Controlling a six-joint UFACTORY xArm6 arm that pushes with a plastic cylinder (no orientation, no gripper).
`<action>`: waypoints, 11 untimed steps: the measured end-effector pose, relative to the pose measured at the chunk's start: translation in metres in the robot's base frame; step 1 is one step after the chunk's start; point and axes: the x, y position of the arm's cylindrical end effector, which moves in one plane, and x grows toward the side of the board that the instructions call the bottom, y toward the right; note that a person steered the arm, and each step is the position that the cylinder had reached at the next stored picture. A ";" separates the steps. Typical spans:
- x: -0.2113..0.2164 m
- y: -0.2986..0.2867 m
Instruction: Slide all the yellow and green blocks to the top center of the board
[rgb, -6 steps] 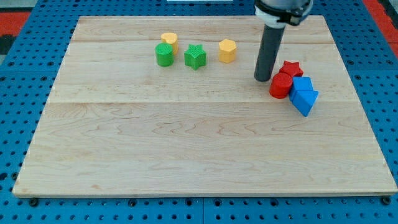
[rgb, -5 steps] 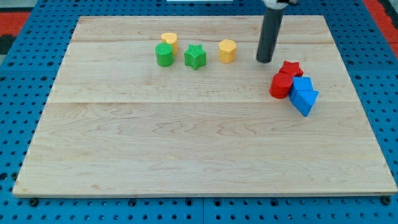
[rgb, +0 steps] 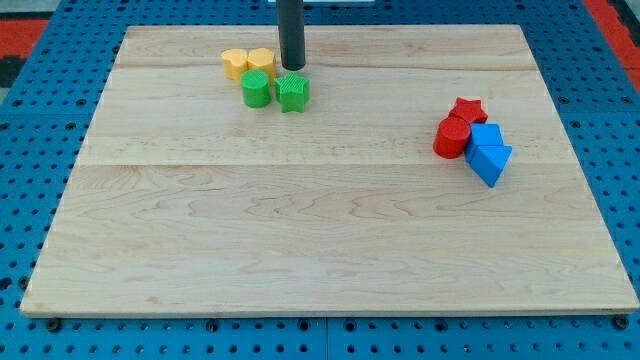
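Two yellow blocks sit side by side near the view's top, left of centre: one yellow block (rgb: 234, 64) on the left and a yellow cylinder (rgb: 261, 61) touching it. A green cylinder (rgb: 256, 89) sits just below them. A green star (rgb: 293, 92) stands close to it on the right. My tip (rgb: 292, 67) stands just above the green star and right beside the yellow cylinder.
At the view's right a red star (rgb: 467, 108), a red cylinder (rgb: 451, 138) and two blue blocks (rgb: 487, 150) are clustered together. The wooden board (rgb: 320, 230) lies on a blue pegboard.
My tip moved from the right side leftward along the top. The right yellow block now sits against the other yellow one, and both green blocks have shifted slightly left.
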 end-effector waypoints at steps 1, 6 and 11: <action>-0.025 -0.002; 0.046 0.035; 0.083 -0.006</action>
